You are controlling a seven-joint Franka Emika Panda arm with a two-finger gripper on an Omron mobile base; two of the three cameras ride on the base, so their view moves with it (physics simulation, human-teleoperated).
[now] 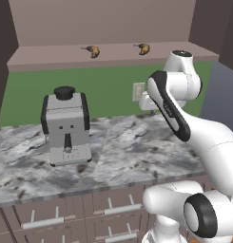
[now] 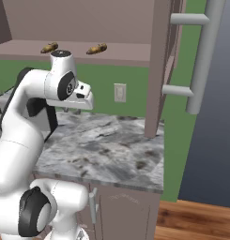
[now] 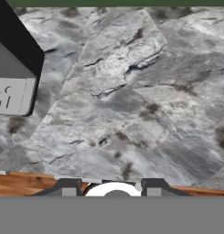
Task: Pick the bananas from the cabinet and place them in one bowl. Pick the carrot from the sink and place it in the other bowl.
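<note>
**Two bananas lying on the cabinet shelf, end effector above the desk**

Two small curved yellow bananas with brown blotches, one (image 1: pixel 92 51) to the left and one (image 1: pixel 144 48) to the right, are being seen well apart on the plain inner shelf of the open mauve-brown wall cabinet (image 1: pixel 108 23). The two-finger end effector (image 3: pixel 111 183) is being held above the grey marble desk (image 3: pixel 131 100), beside the grey coffee machine (image 1: pixel 65 128). Nothing is seen between its fingertips; it is released.
</note>
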